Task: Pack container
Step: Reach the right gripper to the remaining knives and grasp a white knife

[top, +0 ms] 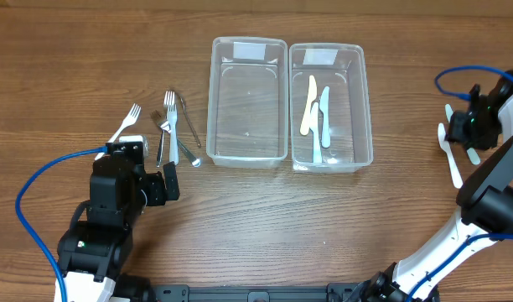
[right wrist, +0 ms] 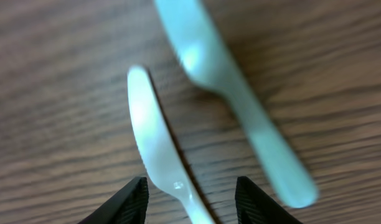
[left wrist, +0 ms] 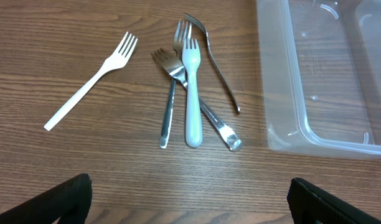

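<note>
R end effector (right wrist: pixel 190 190) hung approx. half-open astride a white plastic knife (right wrist: pixel 154 134) on the bench (top: pixel 256 235) at far right, fingers not touching it. L end effector (left wrist: pixel 189 193) stood wide open w/ nothing held, near the forks (left wrist: pixel 192 87). Three knives (top: pixel 315 117) lay in the right-hand container (top: pixel 365 101), beside the other container (top: pixel 211 101).

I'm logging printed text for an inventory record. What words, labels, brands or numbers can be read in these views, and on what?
No text can be read in any view.
Left sticker, on the left container: white, no writing legible at this size.
Right sticker, on the right container: the same.
Metal forks: no stamp can be made out on the handles.
</note>
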